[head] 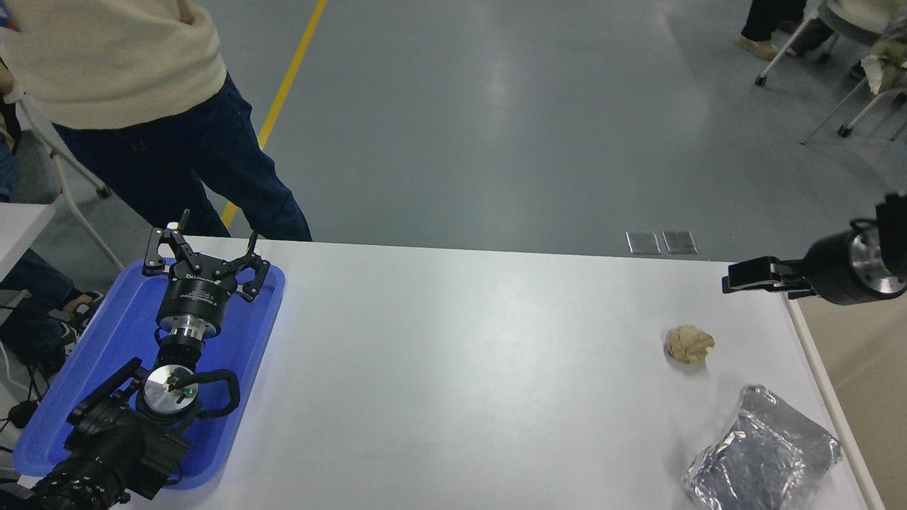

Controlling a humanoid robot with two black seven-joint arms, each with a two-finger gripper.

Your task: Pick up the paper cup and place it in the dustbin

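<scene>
The paper cup is out of view. The dustbin [870,404] is the beige bin at the table's right edge; only its left rim and tan inside show. My right gripper [730,278] reaches in from the right edge and hangs above the table's far right corner, just left of the bin's rim. It is seen side-on and nothing shows in it. My left gripper [212,239] is parked open over the blue tray [262,319] at the lower left.
A crumpled tan paper ball [689,344] lies near the right gripper, with a crinkled foil packet [762,453] at the front right. A person in a cream top and dark trousers [177,156] stands at the far left. Chairs stand at the top right.
</scene>
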